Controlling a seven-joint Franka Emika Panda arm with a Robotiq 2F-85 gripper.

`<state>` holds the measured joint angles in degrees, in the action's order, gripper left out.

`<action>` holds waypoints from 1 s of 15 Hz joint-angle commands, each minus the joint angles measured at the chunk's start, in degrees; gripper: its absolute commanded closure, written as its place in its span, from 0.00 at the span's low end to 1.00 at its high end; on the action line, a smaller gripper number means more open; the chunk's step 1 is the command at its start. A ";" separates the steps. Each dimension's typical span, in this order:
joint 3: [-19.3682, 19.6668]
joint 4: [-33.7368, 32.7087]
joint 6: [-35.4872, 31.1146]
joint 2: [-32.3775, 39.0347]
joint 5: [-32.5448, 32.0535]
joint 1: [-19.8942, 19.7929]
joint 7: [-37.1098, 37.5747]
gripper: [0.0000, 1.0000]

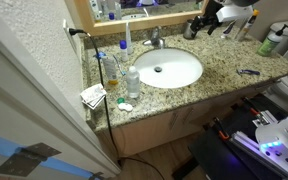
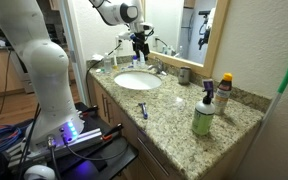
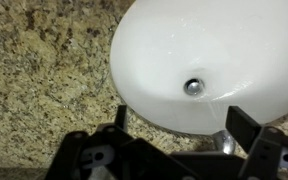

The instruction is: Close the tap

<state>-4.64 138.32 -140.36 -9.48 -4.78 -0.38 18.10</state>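
Setting: a bathroom counter of speckled stone, with a white basin sunk in it and a mirror along the wall behind.
Tap: the tap stands at the back edge of the basin, between bowl and mirror.
Gripper: the gripper hangs above the basin, apart from the tap. In the wrist view its fingers are spread wide with nothing between them.
Progress: nothing done yet, by my reading. The lever is untouched, so the reach, the contact and the closing push all remain. Water runs in a thin stream.
Around: clear bottles beside the basin, a green bottle and a razor further along.
In the way: a metal cup near the tap could get knocked.
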 commanded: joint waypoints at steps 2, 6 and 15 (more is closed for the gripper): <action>-0.09 -11.73 -4.29 13.78 4.64 1.60 2.16 0.00; 0.68 -13.45 -3.63 14.27 7.67 2.74 1.93 0.00; 2.08 -21.58 -11.20 25.45 1.67 5.03 10.43 0.00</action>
<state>-4.12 123.89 -148.57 9.15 -2.21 2.60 25.53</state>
